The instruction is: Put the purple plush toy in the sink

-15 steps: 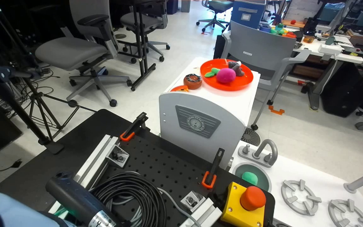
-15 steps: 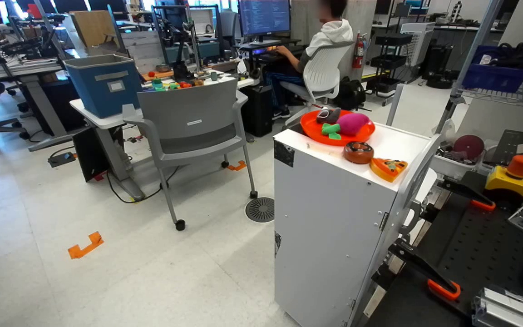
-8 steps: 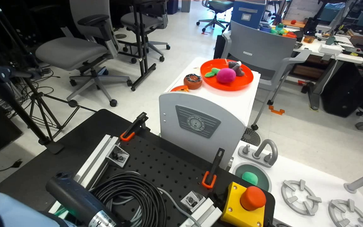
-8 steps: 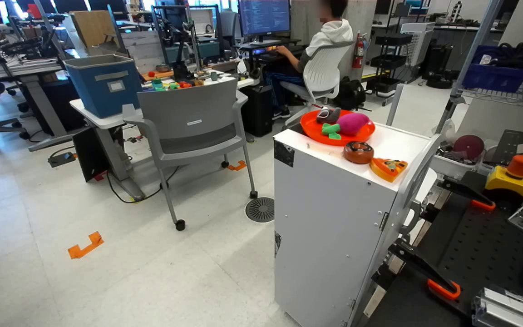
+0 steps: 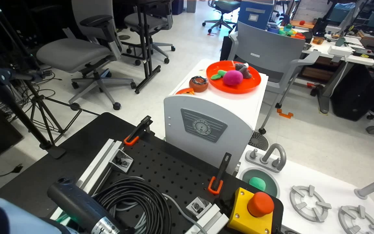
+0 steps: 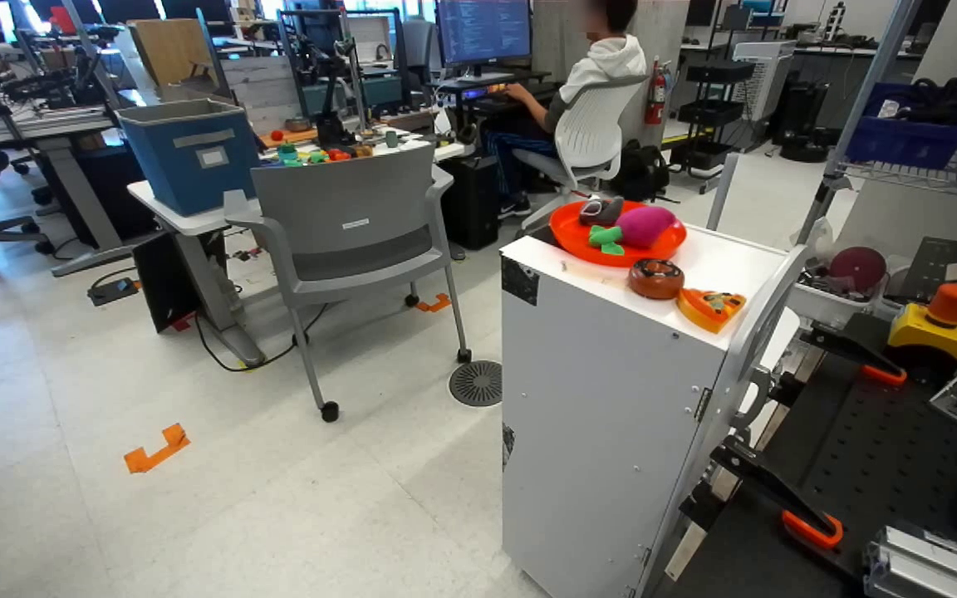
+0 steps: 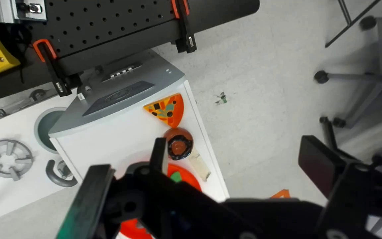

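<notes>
I see my jaws spread wide, floor (image 7: 250,166) showing between them; the purple plush toy (image 6: 647,226) lies clear of them in the orange-red dish (image 6: 570,233).

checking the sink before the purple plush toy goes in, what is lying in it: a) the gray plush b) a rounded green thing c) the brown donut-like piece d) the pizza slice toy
b, since in an exterior view a rounded green thing lies inside the sink, while the purple plush toy is on the orange-red dish.
</notes>
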